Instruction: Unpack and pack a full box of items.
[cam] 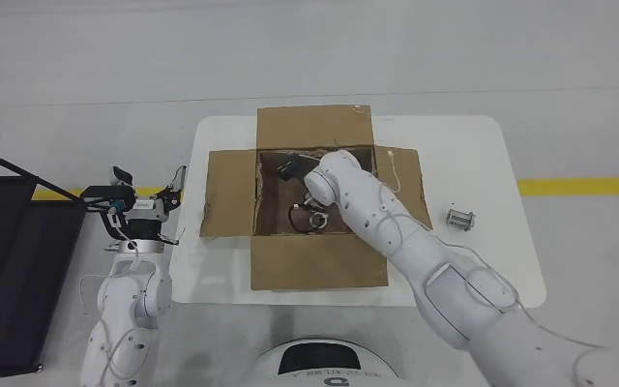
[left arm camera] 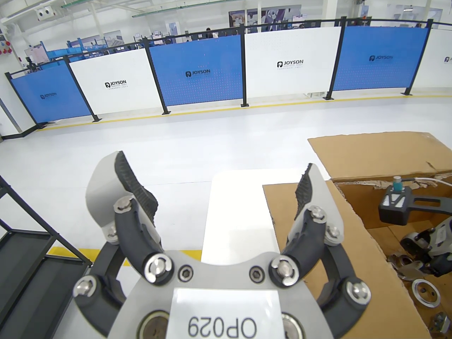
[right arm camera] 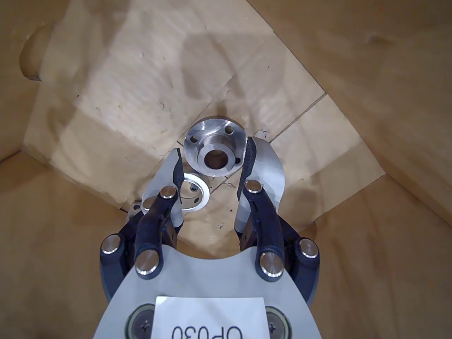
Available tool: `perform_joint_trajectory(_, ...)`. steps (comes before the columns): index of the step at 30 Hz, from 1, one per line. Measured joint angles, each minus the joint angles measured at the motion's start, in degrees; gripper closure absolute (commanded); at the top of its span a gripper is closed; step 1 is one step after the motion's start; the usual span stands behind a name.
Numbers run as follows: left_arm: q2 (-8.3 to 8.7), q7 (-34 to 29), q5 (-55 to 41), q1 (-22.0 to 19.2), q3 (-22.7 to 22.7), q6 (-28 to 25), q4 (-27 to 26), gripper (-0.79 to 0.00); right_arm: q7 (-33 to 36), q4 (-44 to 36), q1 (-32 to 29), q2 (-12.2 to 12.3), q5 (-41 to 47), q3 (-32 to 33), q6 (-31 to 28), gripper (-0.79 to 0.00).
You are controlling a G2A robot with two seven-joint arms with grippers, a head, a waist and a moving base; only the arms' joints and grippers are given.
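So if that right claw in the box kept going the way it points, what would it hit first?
Most likely the round metal flange lying on the box floor: the right gripper is open with a finger on either side of it. The remaining gap is hard to judge.

Bright, even light fell from overhead on the white counter (cam: pixel 464 155) around the box (cam: pixel 319 263), leaving barely any shade along the box's flaps. Inside the box it was dimmer, and soft-edged dark patches lay across its cardboard bottom. The metal flange (right arm camera: pixel 215 149) on the box's bottom caught pale glints on its rim. Beyond the box, the glossy floor (left arm camera: pixel 212 125) carried a faint sheen, and the fence panels (left arm camera: pixel 289 65) bowed in a curve toward the edges of the left wrist view.
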Motion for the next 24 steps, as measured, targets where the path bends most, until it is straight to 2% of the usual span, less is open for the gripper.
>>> perform_joint_trajectory(4, 0.00, 0.00, 0.00, 0.00, 0.00, 0.00, 0.00, -0.785, -0.64, 2.30, 0.80, -0.95, 0.49, -0.90, -0.32, -0.311)
perform_joint_trajectory(7, 0.00, 0.00, 0.00, 0.00, 0.00, 0.00, 0.00, -0.785, -1.06, 4.63, 1.61, -1.75, 0.74, -1.57, -0.47, -0.234)
perform_joint_trajectory(12, 0.00, 0.00, 0.00, 0.00, 0.00, 0.00, 0.00, -0.785, -1.42, 7.62, 2.57, -2.83, 1.28, -2.26, -0.53, -0.074)
perform_joint_trajectory(13, 0.00, 0.00, 0.00, 0.00, 0.00, 0.00, 0.00, -0.785, -1.48, 8.29, 2.76, -3.07, 1.45, -2.36, -0.53, -0.009)
perform_joint_trajectory(19, 0.00, 0.00, 0.00, 0.00, 0.00, 0.00, 0.00, -0.785, -2.59, 10.13, 3.46, -3.97, 2.33, -2.40, -0.34, 0.000)
perform_joint_trajectory(24, 0.00, 0.00, 0.00, 0.00, 0.00, 0.00, 0.00, -0.785, -4.30, 5.94, 3.23, -3.42, 1.58, -1.16, 0.16, 0.000)
